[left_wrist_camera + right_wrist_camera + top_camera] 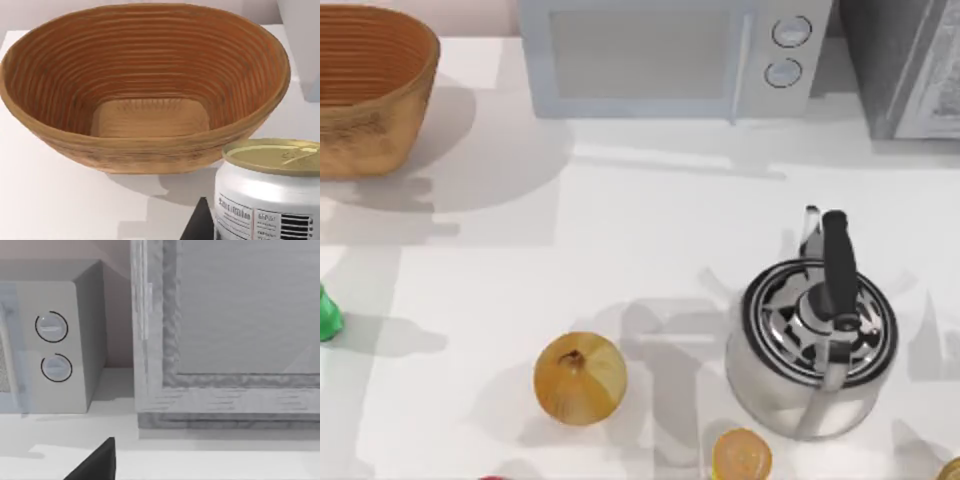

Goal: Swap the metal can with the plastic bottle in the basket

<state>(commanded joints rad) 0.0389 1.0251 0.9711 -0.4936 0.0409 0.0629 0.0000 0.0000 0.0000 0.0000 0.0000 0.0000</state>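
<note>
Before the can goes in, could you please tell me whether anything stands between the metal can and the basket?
Nothing visible does: in the left wrist view only bare table shows between the metal can and the basket, whose inside is empty.

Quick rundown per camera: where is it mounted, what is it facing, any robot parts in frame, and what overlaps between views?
Top view: above the table, looking down on the basket, microwave, kettle, onion and plastic bottle at the left edge.
Left wrist view: on the left arm, facing the basket's hollow inside; the metal can sits close beside a dark finger.
Right wrist view: on the right arm, facing the microwave's dials and a grey cabinet; a dark finger tip shows.
Shared: basket in top and left wrist; microwave in top and right wrist.
</note>
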